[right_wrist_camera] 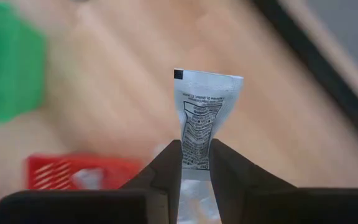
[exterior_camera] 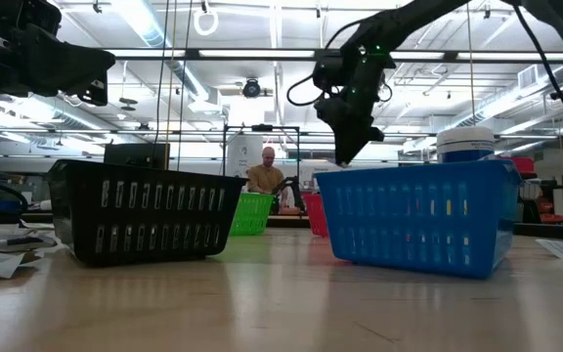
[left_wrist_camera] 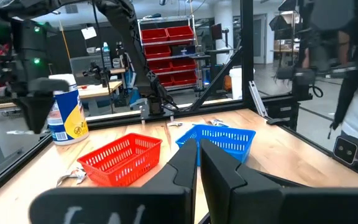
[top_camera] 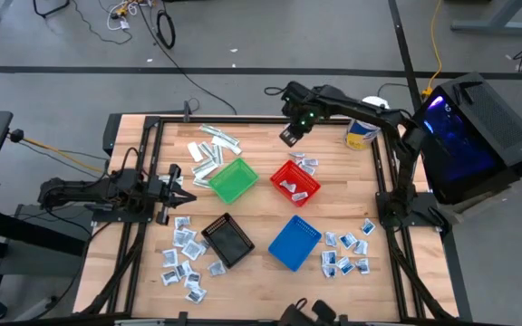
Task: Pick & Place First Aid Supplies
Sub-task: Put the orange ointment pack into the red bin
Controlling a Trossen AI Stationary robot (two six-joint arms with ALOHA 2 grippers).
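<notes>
Right gripper (right_wrist_camera: 196,163) pinches small white printed sachet (right_wrist_camera: 202,115) by its bottom edge only, off-centre from red mesh basket (top_camera: 294,181); could slip or miss.

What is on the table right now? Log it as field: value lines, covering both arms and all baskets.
right gripper: raised near the table's far edge, fingers pinching a packet
left gripper: raised at the table's left side, holding nothing
red basket: holds at least one sachet
green basket: looks empty
black basket: looks empty
blue basket: looks empty
loose packets: clusters at near left, near right, far left
tub: far right
</notes>
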